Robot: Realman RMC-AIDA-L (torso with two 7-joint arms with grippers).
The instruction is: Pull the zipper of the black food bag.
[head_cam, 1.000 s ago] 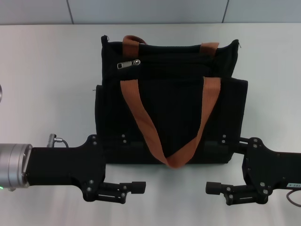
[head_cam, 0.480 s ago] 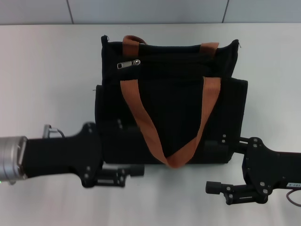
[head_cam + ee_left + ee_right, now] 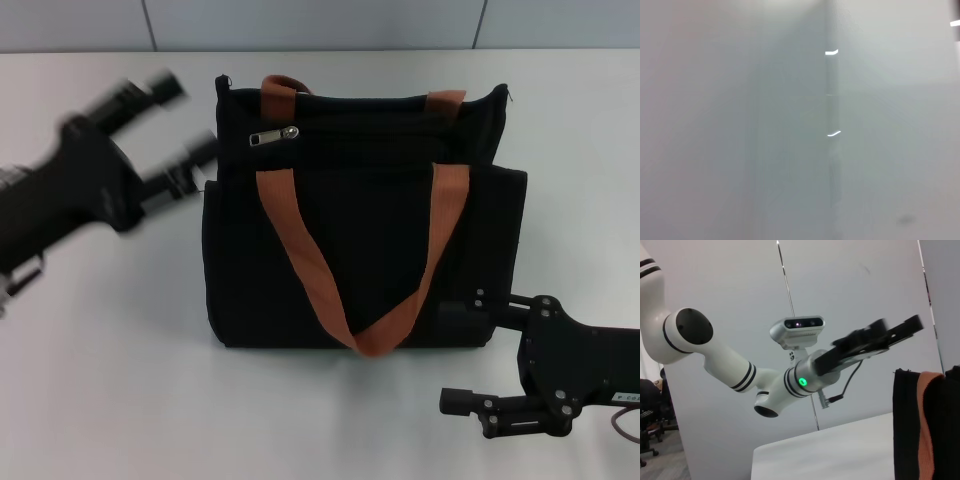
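Note:
The black food bag (image 3: 375, 230) lies on the white table, its orange-brown strap handles (image 3: 301, 262) draped over the front. The zipper (image 3: 273, 135), a small silver pull tab, sits at the left end of the upper zip line. My left gripper (image 3: 184, 120) is open, raised and blurred at the bag's upper left corner, left of the zipper and apart from it. It also shows in the right wrist view (image 3: 892, 332). My right gripper (image 3: 457, 358) is open at the bag's near right corner, one finger over the bag's edge. The bag's edge shows in the right wrist view (image 3: 907, 430).
The white table (image 3: 100, 380) extends left of and in front of the bag. A grey panelled wall (image 3: 320, 22) runs behind the table. The left wrist view shows only a blurred grey wall (image 3: 790, 125). The robot's left wrist camera (image 3: 797, 330) and left arm show in the right wrist view.
My left arm has swung from the bag's near left corner up and back to the bag's far left corner, near the zipper. The right gripper and the bag have stayed put.

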